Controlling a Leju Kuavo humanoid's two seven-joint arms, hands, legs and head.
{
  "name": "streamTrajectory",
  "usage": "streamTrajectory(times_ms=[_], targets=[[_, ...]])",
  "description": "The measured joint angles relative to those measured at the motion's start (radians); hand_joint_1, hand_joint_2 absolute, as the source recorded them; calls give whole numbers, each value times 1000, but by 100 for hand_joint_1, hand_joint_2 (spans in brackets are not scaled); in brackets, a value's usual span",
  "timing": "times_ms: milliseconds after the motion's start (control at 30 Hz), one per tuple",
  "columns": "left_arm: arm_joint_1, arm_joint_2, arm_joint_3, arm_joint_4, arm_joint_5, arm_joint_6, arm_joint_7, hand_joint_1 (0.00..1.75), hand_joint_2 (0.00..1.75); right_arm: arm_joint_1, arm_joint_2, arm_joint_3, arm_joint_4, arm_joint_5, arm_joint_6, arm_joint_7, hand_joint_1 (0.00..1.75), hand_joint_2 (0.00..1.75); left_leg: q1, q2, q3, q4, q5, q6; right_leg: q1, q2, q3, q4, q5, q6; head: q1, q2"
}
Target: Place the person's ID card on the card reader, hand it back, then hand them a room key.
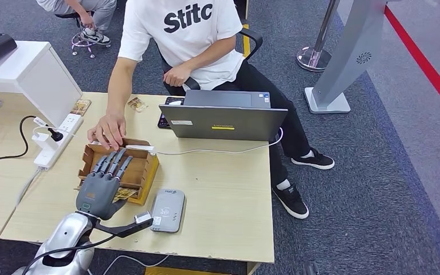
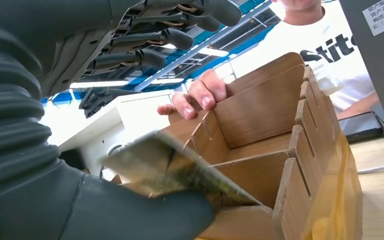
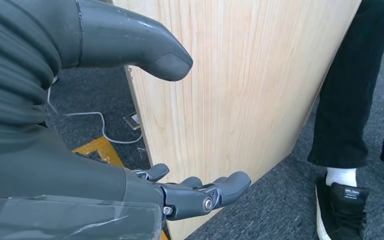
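Left hand with thumb against card over wooden box's near edge.

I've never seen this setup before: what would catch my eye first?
The robot's left hand hovers over a cardboard box on the table, its thumb against a card. A person's hand rests on the box's far edge. A grey card reader lies beside the box.

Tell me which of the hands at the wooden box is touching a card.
The left robot hand, grey, over the wooden box's near side, has its thumb against a card. The person's hand only rests on the far edge, empty.
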Motion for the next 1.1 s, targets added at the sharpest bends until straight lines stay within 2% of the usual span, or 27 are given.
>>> streamTrajectory(times_ms=[167,400,567,867,1000,1100], targets=[[0,0,0,1,7,-4,-4,174,175,0,0,0,0,0,0,0,0,175,0,0,0,0,0,0,0,0,0,0,0,0,0,0],[0,0,0,4,8,-5,-5,143,175,0,0,0,0,-1,0,0,0,175,0,0,0,0,0,0,0,0,0,0,0,0,0,0],[0,0,-1,5,8,-5,-5,137,175,0,0,0,0,-3,0,0,0,175,0,0,0,0,0,0,0,0,0,0,0,0,0,0],[-2,-8,-2,-14,20,25,0,157,175,0,0,0,0,-7,0,0,0,175,0,0,0,0,0,0,0,0,0,0,0,0,0,0],[-13,-33,-1,-84,28,36,5,173,175,0,0,2,0,-9,-1,0,0,175,0,0,0,0,0,0,0,0,0,0,0,0,0,0],[-37,-61,6,-160,49,30,9,175,175,0,0,4,0,-9,-2,0,0,175,0,0,0,0,0,0,0,0,0,0,0,0,0,0]])
